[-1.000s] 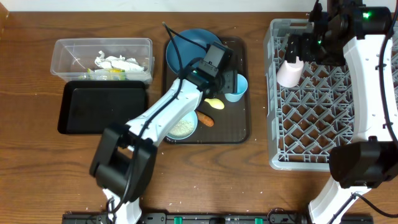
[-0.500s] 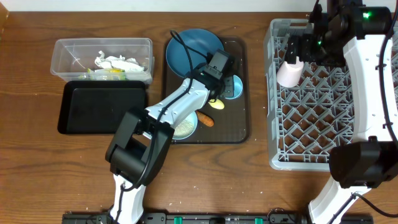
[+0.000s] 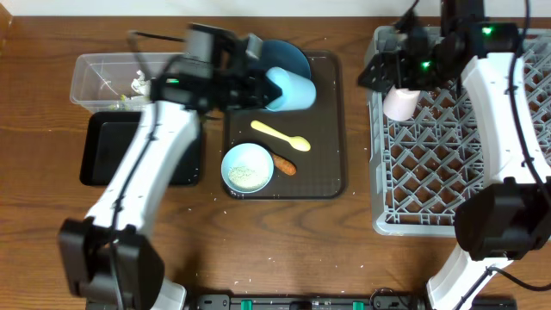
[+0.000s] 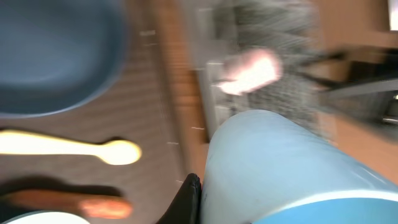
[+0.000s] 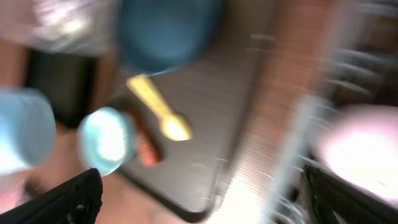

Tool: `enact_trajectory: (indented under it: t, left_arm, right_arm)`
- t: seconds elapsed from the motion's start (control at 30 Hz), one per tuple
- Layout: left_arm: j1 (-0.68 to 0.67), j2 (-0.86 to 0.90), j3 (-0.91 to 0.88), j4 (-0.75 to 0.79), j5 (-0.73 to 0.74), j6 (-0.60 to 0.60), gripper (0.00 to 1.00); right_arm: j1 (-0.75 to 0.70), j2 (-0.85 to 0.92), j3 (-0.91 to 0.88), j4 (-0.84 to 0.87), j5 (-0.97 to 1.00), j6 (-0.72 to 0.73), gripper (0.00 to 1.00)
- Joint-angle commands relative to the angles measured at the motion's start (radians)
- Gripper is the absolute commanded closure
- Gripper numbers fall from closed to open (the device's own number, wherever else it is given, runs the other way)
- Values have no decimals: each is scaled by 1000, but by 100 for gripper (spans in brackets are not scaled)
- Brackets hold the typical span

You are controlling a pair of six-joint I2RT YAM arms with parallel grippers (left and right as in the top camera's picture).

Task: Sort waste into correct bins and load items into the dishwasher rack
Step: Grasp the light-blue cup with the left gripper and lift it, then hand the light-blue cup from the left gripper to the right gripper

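Note:
My left gripper is shut on the light blue cup, which hangs on its side above the dark blue plate. In the left wrist view the cup fills the lower right with one black finger pressed on its wall. The yellow spoon, the bowl with rice and the orange carrot piece lie on the brown tray. My right gripper stands open and empty, just left of the pink cup in the grey rack.
The clear tub with crumpled white paper sits at the far left, partly hidden by my left arm. The black tray lies in front of it. Both wrist views are blurred by motion.
My left gripper shut on the light blue cup and lifted it up and left off the brown tray. My right gripper shifted left, away from the pink cup.

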Motion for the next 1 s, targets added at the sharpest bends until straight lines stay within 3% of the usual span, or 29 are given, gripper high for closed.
enact_trajectory:
  t: [0.0, 0.1, 0.33, 0.53, 0.8, 0.97]
  left_arm:
    - [65, 2, 10, -9, 459, 123, 94]
    - [111, 2, 8, -8, 648, 159, 94]
    - [126, 2, 8, -8, 721, 159, 94]
    - [105, 2, 8, -9, 710, 156, 94]
    - [52, 3, 7, -24, 560, 156, 94]
    - [40, 3, 7, -24, 530, 155, 94]
  right_arm:
    - [30, -3, -46, 8, -489, -322, 1]
    - [36, -3, -67, -12, -677, -488, 1]
    - [68, -3, -69, -106, -900, -767, 1]
    - [148, -3, -69, -68, -900, -813, 1]
    - [199, -5, -68, -29, -900, -813, 1]
    - [205, -5, -68, -29, -900, -809, 11]
